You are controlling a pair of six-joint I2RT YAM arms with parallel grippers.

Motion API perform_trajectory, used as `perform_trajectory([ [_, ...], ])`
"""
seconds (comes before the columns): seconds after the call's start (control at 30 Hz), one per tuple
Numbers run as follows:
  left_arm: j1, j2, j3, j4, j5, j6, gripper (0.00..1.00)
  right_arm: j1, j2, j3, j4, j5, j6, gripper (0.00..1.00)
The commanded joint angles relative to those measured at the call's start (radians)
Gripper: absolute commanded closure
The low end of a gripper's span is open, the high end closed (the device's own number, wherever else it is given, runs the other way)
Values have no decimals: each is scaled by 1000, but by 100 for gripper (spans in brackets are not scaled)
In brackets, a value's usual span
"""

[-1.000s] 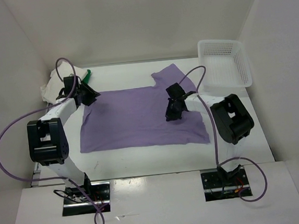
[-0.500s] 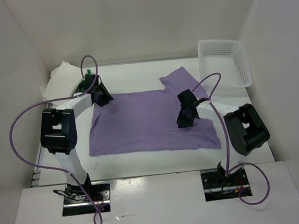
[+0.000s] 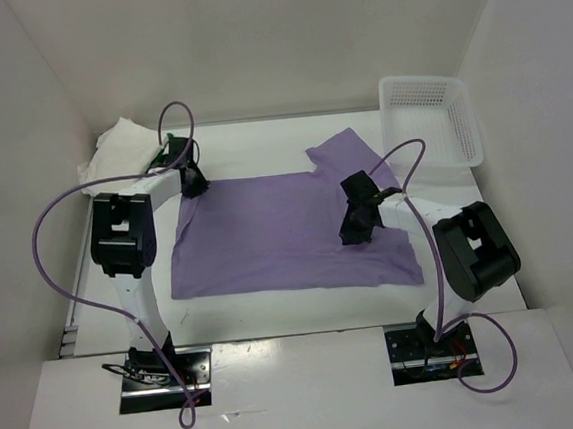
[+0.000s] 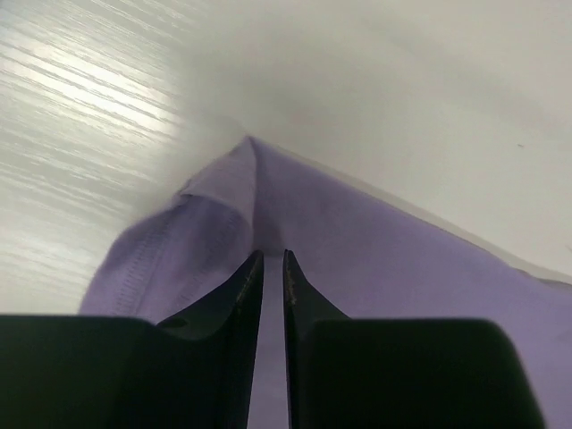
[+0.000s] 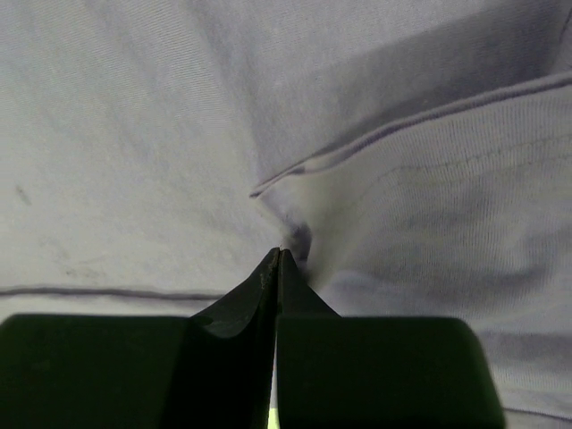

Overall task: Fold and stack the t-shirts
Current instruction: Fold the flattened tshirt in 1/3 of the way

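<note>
As the left gripper [image 4: 270, 256] is closing onto a far corner of the purple shirt [image 3: 268, 231], the right gripper [image 5: 277, 254] is pinching it shut-jawed. Folding is becoming possible.

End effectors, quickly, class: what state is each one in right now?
Left end effector: nearly closed over the purple shirt corner; grip cannot be told.
Right end effector: closed, pinching the purple shirt.
</note>
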Motion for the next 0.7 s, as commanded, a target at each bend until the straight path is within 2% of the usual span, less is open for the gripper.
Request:
perform_trajectory([
  [0.0, 24, 31, 48, -8, -34, 57, 79, 0, -50, -9, -21, 26, -7, 100],
  [0.1, 35, 50, 59, -41, -57, 75, 79, 0, -50, -9, -21, 35, -7, 100],
  [0.27, 55, -19, 24, -24, -120, 100, 79, -11, -50, -18, -31, 35, -7, 100],
  [0.47, 182, 7, 49, -130, -139, 83, 79, -22, -50, -18, -31, 35, -7, 100],
  [0.53, 233, -27, 19, -105, -88, 49, 79, -22, -50, -18, -31, 35, -7, 100],
  [0.6, 242, -96, -13, -52, -61, 40, 73, -22, -50, -18, -31, 35, -16, 100],
  [0.67, 242, -148, -26, -29, -9, 20, 71, -22, -50, -18, -31, 26, -16, 100],
])
